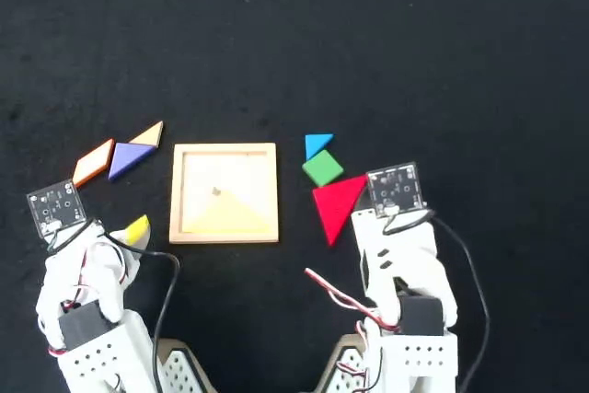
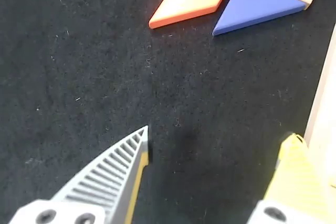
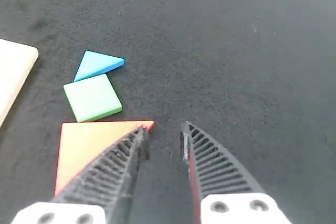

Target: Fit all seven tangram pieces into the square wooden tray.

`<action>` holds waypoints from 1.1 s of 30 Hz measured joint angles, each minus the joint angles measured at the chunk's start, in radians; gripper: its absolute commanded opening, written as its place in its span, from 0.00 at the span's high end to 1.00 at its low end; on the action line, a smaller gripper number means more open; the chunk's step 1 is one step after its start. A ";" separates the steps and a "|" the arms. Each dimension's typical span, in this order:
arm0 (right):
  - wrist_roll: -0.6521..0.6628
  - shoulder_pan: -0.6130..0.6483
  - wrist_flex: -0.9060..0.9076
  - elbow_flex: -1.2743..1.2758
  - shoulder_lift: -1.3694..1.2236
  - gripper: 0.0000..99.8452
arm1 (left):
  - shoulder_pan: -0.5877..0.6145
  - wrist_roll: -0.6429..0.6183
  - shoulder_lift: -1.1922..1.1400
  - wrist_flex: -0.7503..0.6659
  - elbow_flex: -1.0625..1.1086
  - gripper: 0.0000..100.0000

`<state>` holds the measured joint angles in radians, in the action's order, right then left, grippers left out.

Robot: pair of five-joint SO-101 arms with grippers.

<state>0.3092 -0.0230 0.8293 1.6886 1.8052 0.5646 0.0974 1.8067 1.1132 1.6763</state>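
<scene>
At the centre of the black table (image 1: pixel 460 71) I see the square wooden tray (image 1: pixel 224 150) lying flat, with the large yellow triangle (image 1: pixel 225 214) already seated inside it, long edge along the tray wall nearest the arms; the other six pieces lie outside. On the left arm's side of the tray sit the orange parallelogram (image 1: pixel 93 162), the dark blue triangle (image 1: pixel 129 159) and the small tan triangle (image 1: pixel 147 133), clustered close together, the tan one against the blue one's far edge; on the right arm's side sit the small light blue triangle (image 1: pixel 317 144), the green square (image 1: pixel 322 168) just beside it, and the large red triangle (image 1: pixel 338 204) nearest the right arm, its point aimed back toward the arm's base. My left gripper (image 2: pixel 215 145) hangs low over bare cloth between the tray's near corner and that cluster, its jaws spread wide with nothing between them, the yellow-faced finger next to the tray's edge; my right gripper (image 3: pixel 164 129) sits at the red triangle's outer corner, jaws only narrowly parted and holding nothing, one finger crossing in front of the red piece; I cannot tell whether it touches it.
</scene>
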 measured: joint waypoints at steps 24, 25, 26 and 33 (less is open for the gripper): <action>0.017 0.127 0.118 -0.525 -0.612 0.89 | 0.000 0.000 0.000 0.000 0.000 0.63; 0.017 0.127 0.120 -0.571 -0.700 0.89 | 0.000 0.000 0.000 0.000 0.000 0.63; 0.017 0.127 0.132 -0.623 -0.787 0.89 | 0.000 0.000 0.000 0.000 0.000 0.63; -0.055 0.126 0.199 -0.951 -1.350 0.92 | 0.000 0.000 0.000 0.000 0.000 0.63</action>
<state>0.2539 0.1028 1.0288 0.7373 0.4549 0.5646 0.0974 1.8067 1.1132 1.6763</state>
